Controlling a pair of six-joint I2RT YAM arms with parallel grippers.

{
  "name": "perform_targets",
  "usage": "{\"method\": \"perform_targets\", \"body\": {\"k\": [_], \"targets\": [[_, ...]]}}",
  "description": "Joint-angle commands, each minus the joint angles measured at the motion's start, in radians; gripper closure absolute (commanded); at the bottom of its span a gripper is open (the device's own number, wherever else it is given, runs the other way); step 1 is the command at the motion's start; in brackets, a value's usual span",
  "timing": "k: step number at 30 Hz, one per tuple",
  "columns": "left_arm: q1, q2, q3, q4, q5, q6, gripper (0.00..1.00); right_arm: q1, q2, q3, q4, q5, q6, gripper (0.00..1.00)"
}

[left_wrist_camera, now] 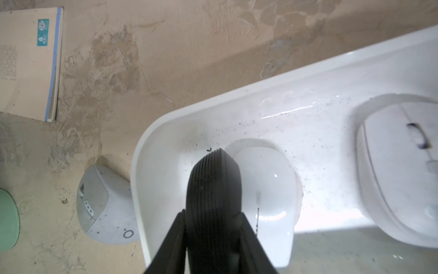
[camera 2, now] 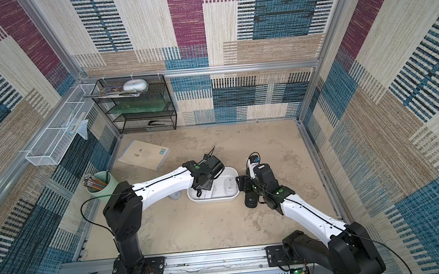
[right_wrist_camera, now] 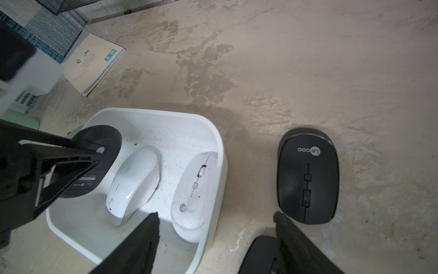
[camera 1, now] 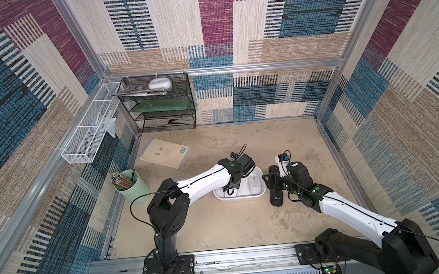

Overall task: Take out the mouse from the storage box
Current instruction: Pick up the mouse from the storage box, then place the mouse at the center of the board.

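The white storage box (camera 1: 239, 199) (camera 2: 212, 200) (left_wrist_camera: 142, 154) (right_wrist_camera: 220, 147) sits mid-table. My left gripper (left_wrist_camera: 213, 212) (camera 1: 232, 187) reaches into its left end and is shut on a black mouse (left_wrist_camera: 213, 185) (right_wrist_camera: 94, 161), which stands on its edge between the fingers. Beside it in the box lie a glossy white mouse (right_wrist_camera: 135, 185) (left_wrist_camera: 267, 189) and a matte white mouse (right_wrist_camera: 196, 194) (camera 1: 254, 185). My right gripper (right_wrist_camera: 214, 214) (camera 1: 271, 182) hangs open over the box's right rim and holds nothing.
Two black mice (right_wrist_camera: 308, 175) (right_wrist_camera: 258, 256) lie on the table right of the box, and a greyish mouse (left_wrist_camera: 104, 206) lies left of it. Also here are a notebook (camera 1: 164, 152), a green pencil cup (camera 1: 131, 186), a black mesh rack (camera 1: 159, 104) and a white wire basket (camera 1: 87, 135).
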Motion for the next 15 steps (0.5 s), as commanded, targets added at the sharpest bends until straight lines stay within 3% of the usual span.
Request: {"method": "perform_targets", "body": {"k": [1, 8, 15], "targets": [[-0.026, -0.075, -0.035, 0.0, -0.048, 0.034, 0.77, 0.001, -0.007, 0.006, 0.001, 0.003, 0.002, 0.21], [-0.107, -0.295, -0.179, -0.077, -0.111, -0.013, 0.79, 0.001, -0.007, 0.007, 0.004, -0.005, -0.001, 0.21], [-0.14, -0.523, -0.349, -0.135, -0.052, -0.131, 0.79, 0.0, 0.002, 0.019, 0.0, -0.013, -0.006, 0.21]]}}
